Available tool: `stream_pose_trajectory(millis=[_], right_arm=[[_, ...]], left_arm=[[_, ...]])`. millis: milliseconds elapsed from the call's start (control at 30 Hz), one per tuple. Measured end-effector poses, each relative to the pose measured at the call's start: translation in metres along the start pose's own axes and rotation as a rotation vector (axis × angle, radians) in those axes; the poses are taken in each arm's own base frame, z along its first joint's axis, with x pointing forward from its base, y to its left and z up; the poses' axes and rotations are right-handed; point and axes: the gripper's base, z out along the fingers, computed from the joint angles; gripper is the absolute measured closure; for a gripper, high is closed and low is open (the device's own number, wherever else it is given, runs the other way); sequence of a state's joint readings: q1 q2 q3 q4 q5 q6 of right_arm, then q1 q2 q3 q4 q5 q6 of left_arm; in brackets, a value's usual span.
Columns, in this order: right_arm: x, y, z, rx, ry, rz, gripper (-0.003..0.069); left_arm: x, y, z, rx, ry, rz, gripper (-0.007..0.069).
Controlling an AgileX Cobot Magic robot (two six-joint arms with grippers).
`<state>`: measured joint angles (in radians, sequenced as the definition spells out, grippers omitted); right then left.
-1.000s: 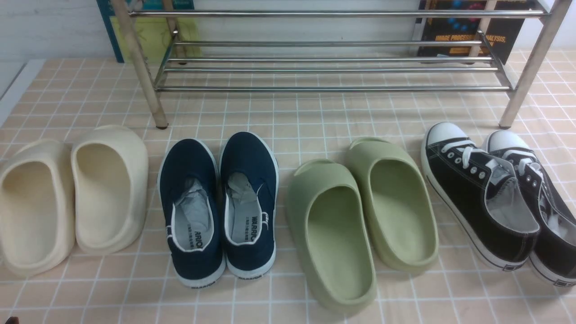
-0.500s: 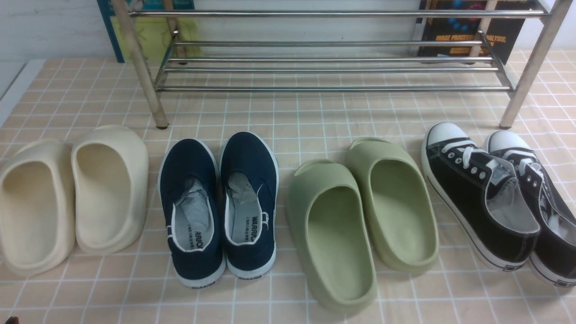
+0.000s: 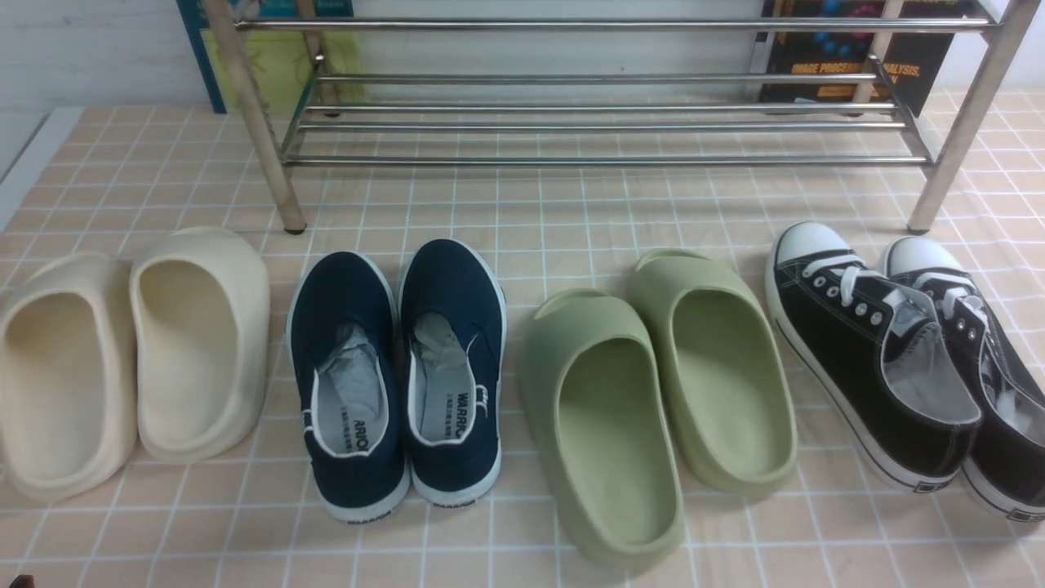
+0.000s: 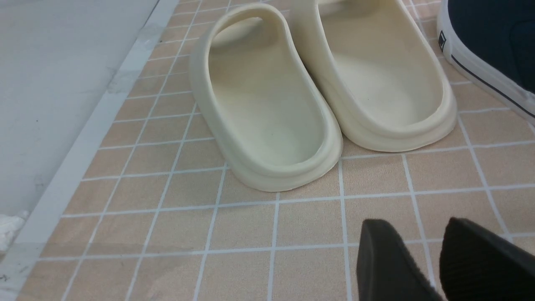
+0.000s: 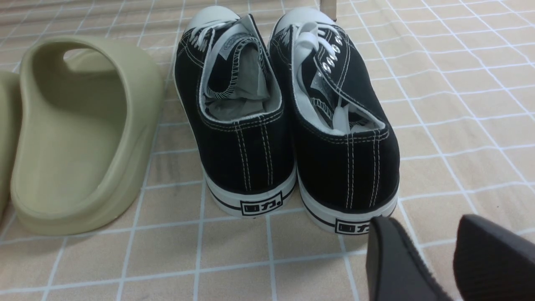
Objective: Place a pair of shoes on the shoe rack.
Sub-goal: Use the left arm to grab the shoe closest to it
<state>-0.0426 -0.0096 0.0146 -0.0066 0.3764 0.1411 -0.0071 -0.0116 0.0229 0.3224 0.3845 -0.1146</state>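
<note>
Fingers of the left hand [image 4: 418, 234] stand apart with nothing between them, low over the tiled tabletop [image 4: 250, 217] just short of the cream foam slides [image 4: 271, 108]. The right hand [image 5: 426, 230] hangs equally parted and empty behind the black lace-up sneakers [image 5: 288, 138]. The navy slip-on sneakers [image 3: 343, 302] sit untouched at lower left-centre of the front view, heels toward the robot and toes toward the chrome shoe rack [image 3: 604, 126] across the top, probably so they can be pushed straight forward.
</note>
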Motion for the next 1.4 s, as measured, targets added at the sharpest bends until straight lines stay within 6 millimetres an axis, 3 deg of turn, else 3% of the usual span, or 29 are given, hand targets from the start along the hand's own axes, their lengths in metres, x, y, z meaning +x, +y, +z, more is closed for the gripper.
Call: stream_pose_trajectory(millis=[1400], right_arm=[[0.0000,0.0000,0.0000,0.000,0.000,0.000,0.0421]], left_arm=[[-0.0001,0.0005,0.0000,-0.005,-0.001,0.013,0.0385]])
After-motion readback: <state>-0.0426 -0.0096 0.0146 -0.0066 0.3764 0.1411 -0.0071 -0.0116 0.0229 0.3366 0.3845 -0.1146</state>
